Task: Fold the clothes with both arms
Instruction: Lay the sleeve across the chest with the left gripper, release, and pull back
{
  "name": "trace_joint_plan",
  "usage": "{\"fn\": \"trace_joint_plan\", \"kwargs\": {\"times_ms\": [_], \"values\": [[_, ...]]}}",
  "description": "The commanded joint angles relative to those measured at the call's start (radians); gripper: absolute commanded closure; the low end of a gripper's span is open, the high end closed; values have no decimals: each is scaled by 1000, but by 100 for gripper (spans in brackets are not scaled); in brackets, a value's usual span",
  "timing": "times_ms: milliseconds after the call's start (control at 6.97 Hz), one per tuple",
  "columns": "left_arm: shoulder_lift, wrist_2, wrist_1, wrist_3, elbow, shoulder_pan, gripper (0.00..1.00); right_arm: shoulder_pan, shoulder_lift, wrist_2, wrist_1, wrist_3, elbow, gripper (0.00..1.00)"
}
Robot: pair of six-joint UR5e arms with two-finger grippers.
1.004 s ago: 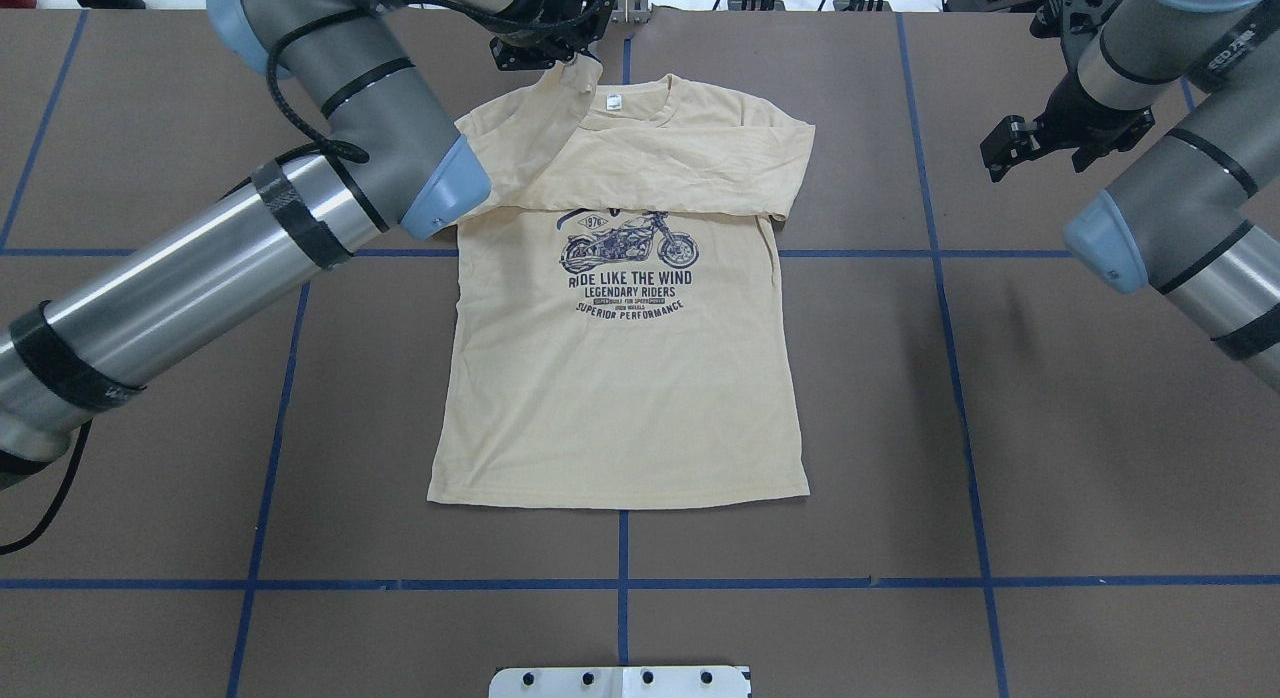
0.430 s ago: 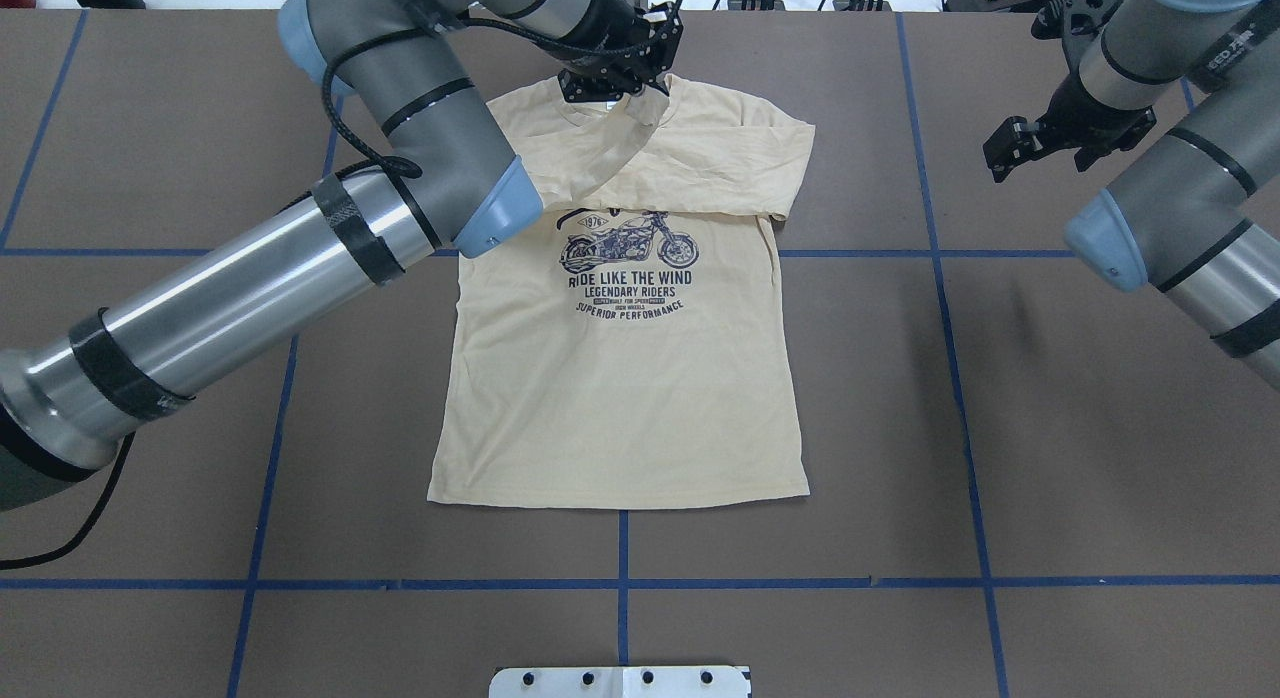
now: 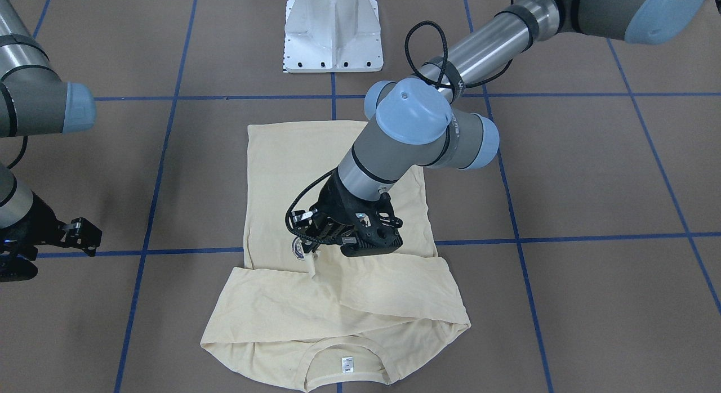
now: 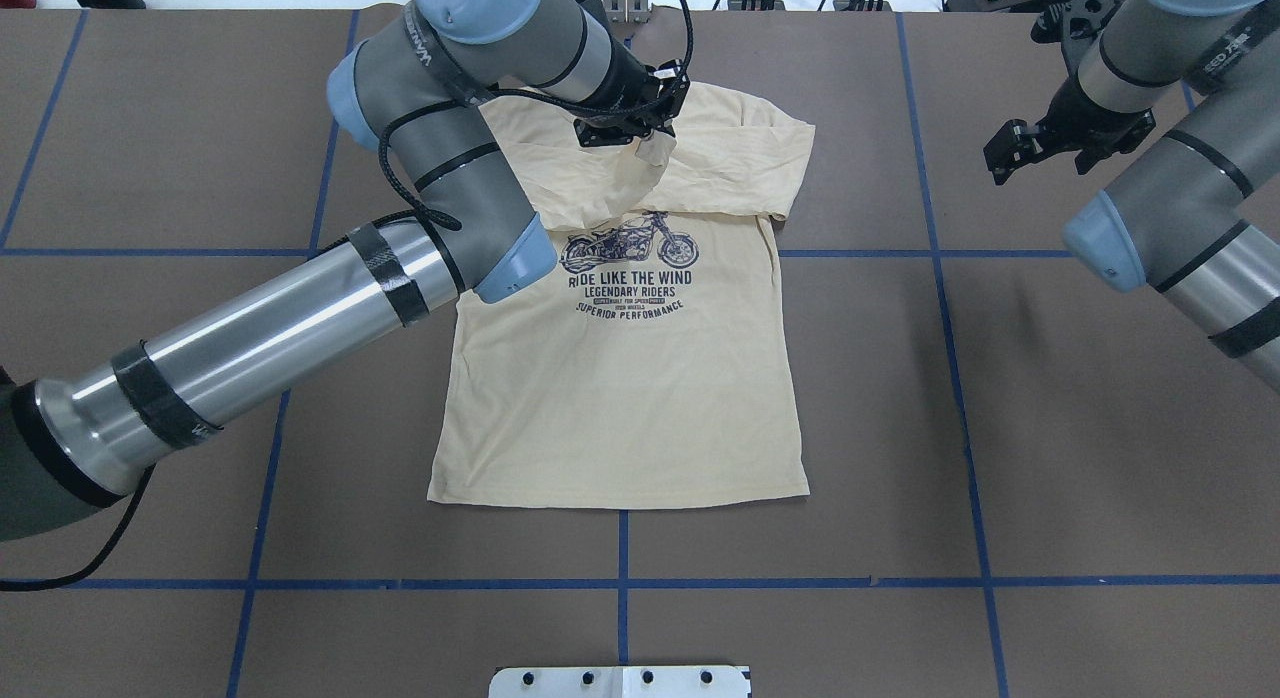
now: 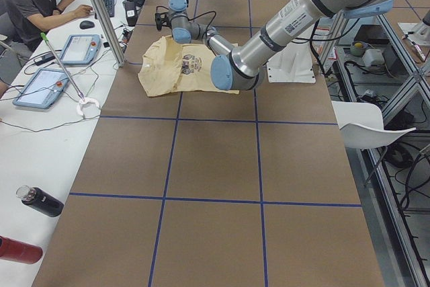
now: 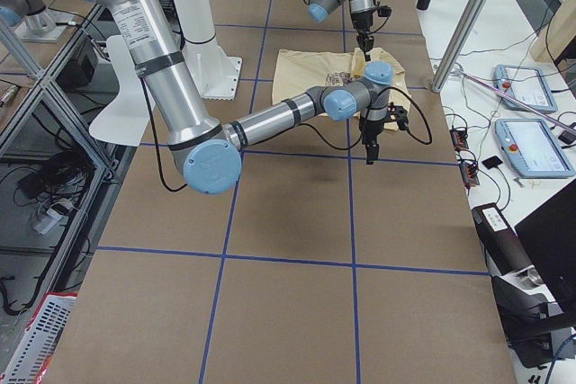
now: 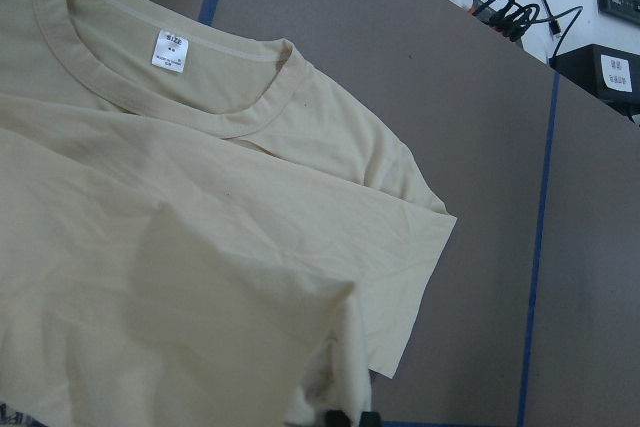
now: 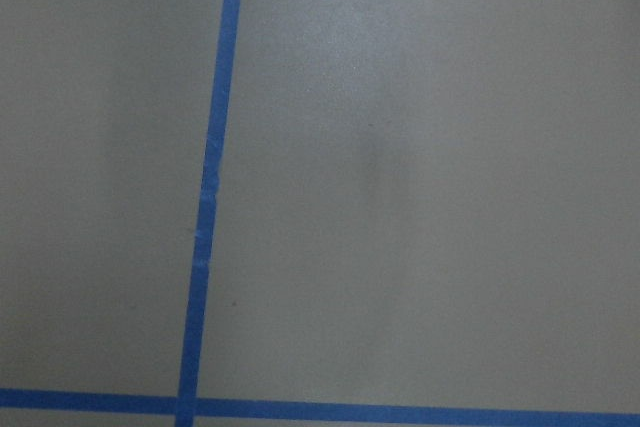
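The left gripper (image 4: 643, 136) has carried the sleeve (image 4: 655, 155), clamped in its claw, rightward over the shirt (image 4: 620, 398); the right gripper (image 4: 1040, 150) hovers far right, fingers apart.

My left gripper (image 4: 648, 140), clamped on the end of the sleeve (image 4: 600, 183), has travelled from beside the collar (image 7: 255, 117) to a spot over the chest of the shirt (image 4: 620, 398), nearer the motorcycle print (image 4: 630, 246); the sleeve trails behind it, drawn further across the folded shoulders, and my left arm (image 4: 280, 328) has swung in so its elbow now overhangs the shirt's edge and its wrist hides the neck tag (image 3: 347, 364) from above
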Motion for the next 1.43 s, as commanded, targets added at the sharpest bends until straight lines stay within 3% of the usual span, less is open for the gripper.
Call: {"fn": "trace_joint_plan", "kwargs": {"times_ms": [0,287,430,574,717,1004,1291], "values": [[-22,58,-93,-1,95,20,100,-1,3,-1,1,1,-14,0],[-41,113,-145,5,131,86,100,-3,8,-3,1,1,-14,0],[-42,132,-158,10,131,124,36,-3,9,-3,1,1,-15,0],[-41,145,-256,33,128,161,0,-3,14,-1,1,3,-21,0],[-41,188,-315,53,126,183,0,-4,16,-1,1,4,-21,0],[-35,195,-311,79,125,174,0,-6,25,2,5,9,-21,0],[-32,181,-293,79,116,142,0,-4,34,70,40,29,-9,0]]}}
